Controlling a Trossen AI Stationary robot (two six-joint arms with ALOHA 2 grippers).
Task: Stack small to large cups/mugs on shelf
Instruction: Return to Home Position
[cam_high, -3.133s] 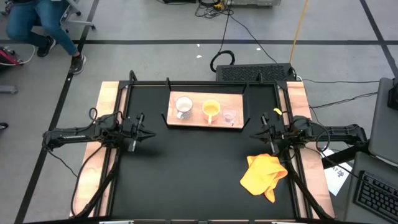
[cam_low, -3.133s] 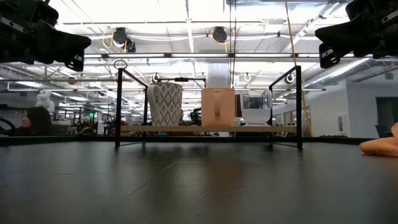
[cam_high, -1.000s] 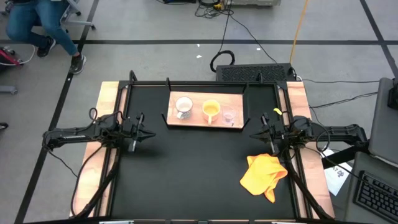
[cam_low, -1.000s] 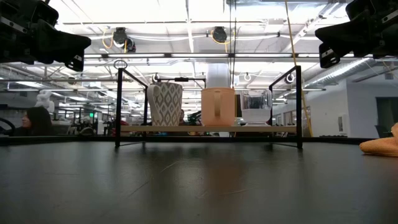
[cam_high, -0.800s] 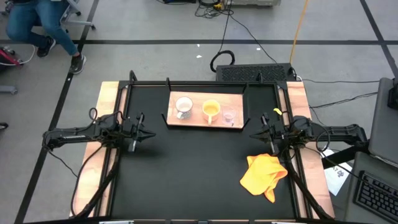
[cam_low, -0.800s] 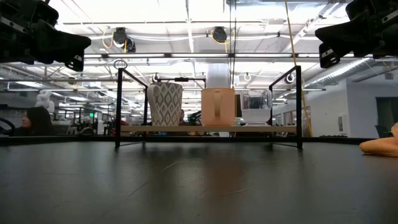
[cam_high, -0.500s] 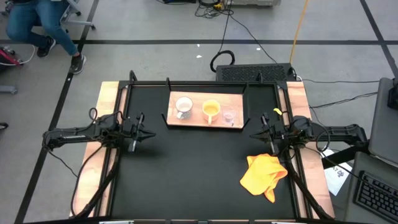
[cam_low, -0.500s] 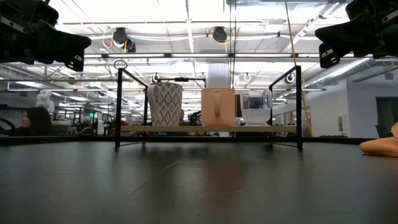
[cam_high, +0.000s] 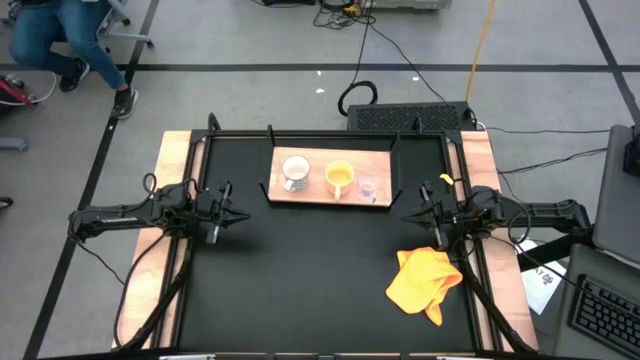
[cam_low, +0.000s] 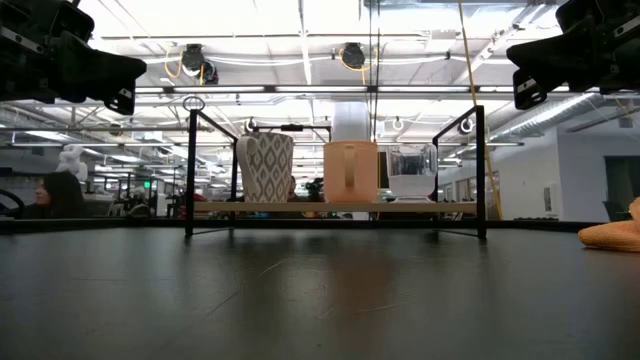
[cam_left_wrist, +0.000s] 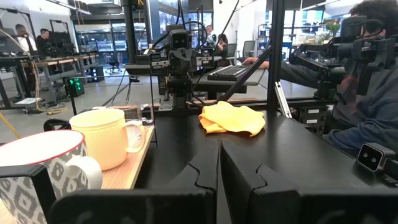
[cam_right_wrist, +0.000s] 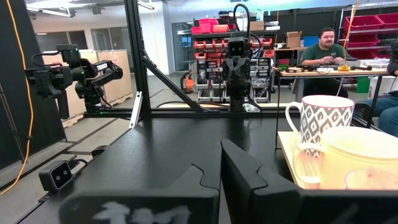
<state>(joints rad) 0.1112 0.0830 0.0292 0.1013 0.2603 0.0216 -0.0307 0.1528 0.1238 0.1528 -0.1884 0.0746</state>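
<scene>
Three vessels stand in a row on the light-wood shelf (cam_high: 312, 190) at the table's far side: the white patterned mug (cam_high: 294, 172) to the left, the orange-yellow mug (cam_high: 340, 177) in the middle, and the small clear glass cup (cam_high: 368, 186) to the right. The low view shows the white mug (cam_low: 265, 168), the orange mug (cam_low: 350, 172) and the glass cup (cam_low: 412, 172) resting on their bases. My left gripper (cam_high: 232, 214) hovers shut near the table's left side, and my right gripper (cam_high: 412, 217) hovers shut near its right side. Both are clear of the shelf.
An orange-yellow cloth (cam_high: 425, 283) lies crumpled on the black tabletop near the right arm. Black bracket posts (cam_low: 189, 170) rise at the shelf's ends. Wooden side boards (cam_high: 150, 290) flank the table. People sit in the room beyond.
</scene>
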